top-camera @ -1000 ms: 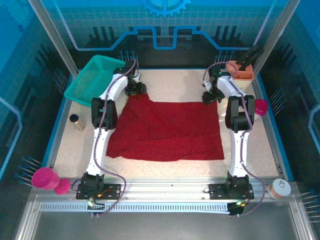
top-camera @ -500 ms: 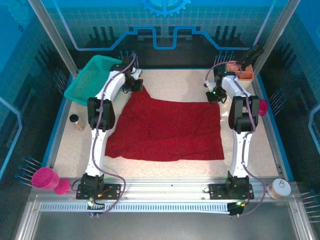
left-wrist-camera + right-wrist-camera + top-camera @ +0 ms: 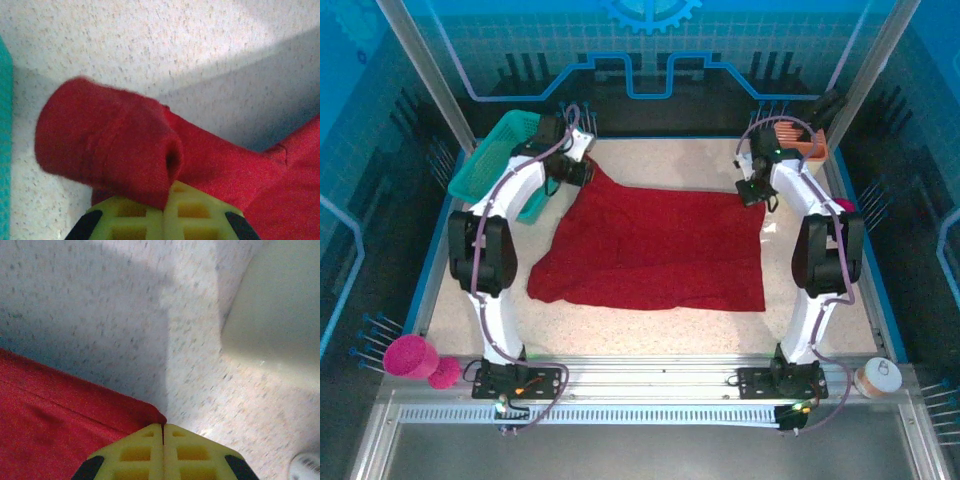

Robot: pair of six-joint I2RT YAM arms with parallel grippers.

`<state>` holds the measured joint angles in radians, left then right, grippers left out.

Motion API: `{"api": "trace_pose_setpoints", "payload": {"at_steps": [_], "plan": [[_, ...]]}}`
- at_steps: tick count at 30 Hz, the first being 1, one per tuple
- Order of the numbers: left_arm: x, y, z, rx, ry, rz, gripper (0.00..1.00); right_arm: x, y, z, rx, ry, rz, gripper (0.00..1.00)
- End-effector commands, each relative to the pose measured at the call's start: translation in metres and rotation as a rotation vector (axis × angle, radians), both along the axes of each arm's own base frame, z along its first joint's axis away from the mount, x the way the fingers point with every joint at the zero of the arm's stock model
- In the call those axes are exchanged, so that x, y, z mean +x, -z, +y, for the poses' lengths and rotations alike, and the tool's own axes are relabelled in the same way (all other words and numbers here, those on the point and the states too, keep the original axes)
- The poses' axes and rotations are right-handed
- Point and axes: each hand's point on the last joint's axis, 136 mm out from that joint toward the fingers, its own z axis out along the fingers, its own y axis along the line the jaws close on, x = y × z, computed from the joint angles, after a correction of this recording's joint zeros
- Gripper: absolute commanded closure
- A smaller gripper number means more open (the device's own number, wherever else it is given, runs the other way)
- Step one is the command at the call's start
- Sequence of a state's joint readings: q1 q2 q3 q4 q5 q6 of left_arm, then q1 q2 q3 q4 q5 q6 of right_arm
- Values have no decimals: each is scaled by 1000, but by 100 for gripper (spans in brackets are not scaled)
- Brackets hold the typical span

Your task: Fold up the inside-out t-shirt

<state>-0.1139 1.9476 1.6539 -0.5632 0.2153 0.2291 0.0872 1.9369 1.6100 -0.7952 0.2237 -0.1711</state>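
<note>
Centrally, red t-shirt (image 3: pixel 660 250), speckled beige table (image 3: pixel 670 165), blue walls (image 3: pixel 650 45)

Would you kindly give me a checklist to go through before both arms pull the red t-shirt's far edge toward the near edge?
1. Left jaws shut on the t-shirt at its far-left corner, cloth bunched over them: ok.
2. Right jaws shut on the far-right corner: ok, though only its very tip is pinched.
3. Near hem lying flat on the table: ok.
4. Nothing resting on the t-shirt: ok.
5. Clearance of the left arm from the teal basket: cannot tell.
</note>
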Motion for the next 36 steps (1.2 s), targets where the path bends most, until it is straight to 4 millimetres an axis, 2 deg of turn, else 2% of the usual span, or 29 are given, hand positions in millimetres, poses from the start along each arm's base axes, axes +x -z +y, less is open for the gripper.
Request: {"api": "trace_pose_setpoints", "payload": {"at_steps": [1, 4, 8, 10, 14, 17, 20, 22, 23, 24, 26, 27, 28, 30, 31, 32, 33, 35, 36], "plan": [[-3, -35, 2, 12, 50, -225, 100, -15, -9, 10, -26, 70, -47, 100], [-18, -31, 15, 35, -18, -239, 100, -32, -3, 16, -46, 115, -42, 100], [-41, -22, 20, -11, -90, -241, 100, -46, 4, 14, -32, 205, -69, 100], [-51, -25, 25, -26, -136, -286, 100, -55, 5, 14, -1, 260, -86, 100], [-78, -28, 27, -46, -164, -343, 100, -75, -2, 13, 71, 348, -119, 100], [-101, -20, 24, -32, -166, -347, 100, -94, -1, 16, 167, 437, -146, 100], [-123, -6, 19, -12, -208, -342, 98, -116, 12, 9, 231, 556, -180, 100], [-139, 3, 24, -37, -320, -307, 98, -131, 16, 5, 260, 638, -179, 100], [-145, 8, 28, -71, -396, -275, 97, -135, 15, 7, 286, 659, -173, 100], [-151, 15, 33, -112, -477, -232, 94, -147, 26, 10, 304, 673, -135, 100], [-166, 34, 36, -193, -596, -123, 93, -160, 39, 22, 365, 635, -61, 89], [-174, 42, 32, -242, -616, -70, 91, -168, 44, 25, 385, 633, -18, 89], [-181, 47, 26, -289, -617, -31, 84, -175, 50, 27, 414, 631, 7, 92], [-190, 41, 14, -376, -572, -30, 66, -182, 56, 25, 484, 673, 15, 89], [-193, 32, 12, -400, -555, -55, 62, -181, 57, 25, 536, 682, 6, 79], [-196, 23, 16, -403, -567, -80, 60, -181, 56, 27, 586, 685, 7, 69], [-198, 9, 23, -407, -596, -108, 58, -179, 53, 29, 625, 687, 3, 63], [-201, -17, 25, -453, -613, -153, 57, -174, 42, 31, 657, 664, -9, 62], [-201, -27, 22, -480, -598, -165, 55, -171, 35, 32, 661, 644, -18, 58]]}}
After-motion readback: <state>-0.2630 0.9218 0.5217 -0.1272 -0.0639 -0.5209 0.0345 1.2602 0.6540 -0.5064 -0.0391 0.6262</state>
